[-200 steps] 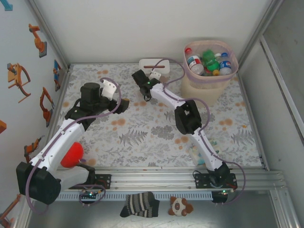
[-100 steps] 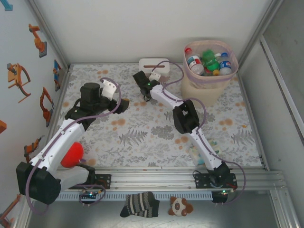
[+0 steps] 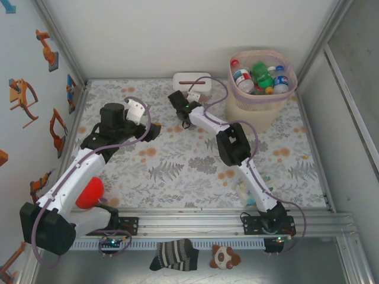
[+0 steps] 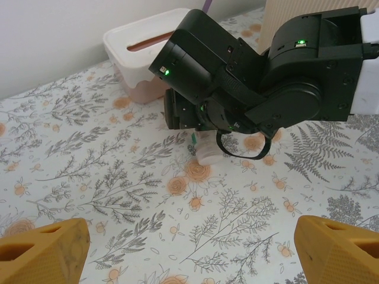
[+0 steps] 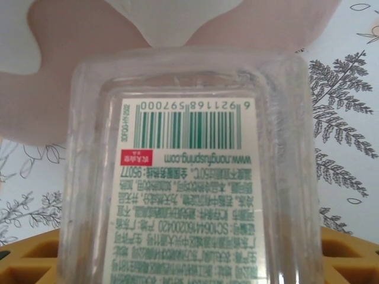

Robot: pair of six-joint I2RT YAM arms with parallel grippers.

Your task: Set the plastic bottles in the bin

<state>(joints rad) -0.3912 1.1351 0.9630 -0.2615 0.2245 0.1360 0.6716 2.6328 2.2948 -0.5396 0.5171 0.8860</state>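
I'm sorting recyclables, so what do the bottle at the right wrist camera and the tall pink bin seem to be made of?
The bottle looks like clear, glossy plastic: the background shows through its walls around the printed label, and its edges catch light. The bin looks like moulded pink plastic, going by its lattice-perforated band and rounded rim; how glossy it is I cannot tell.

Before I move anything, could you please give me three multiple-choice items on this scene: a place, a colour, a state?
1. The bin stands: A far right corner; B near left corner; C table centre.
2. The bottle in the right wrist view is: A brown; B clear; C green.
3. The left claw is: A shut on a bottle; B shut empty; C open.
Answers: A, it shows at the top right from above; B, its plastic is see-through; C, its fingers stand wide apart.
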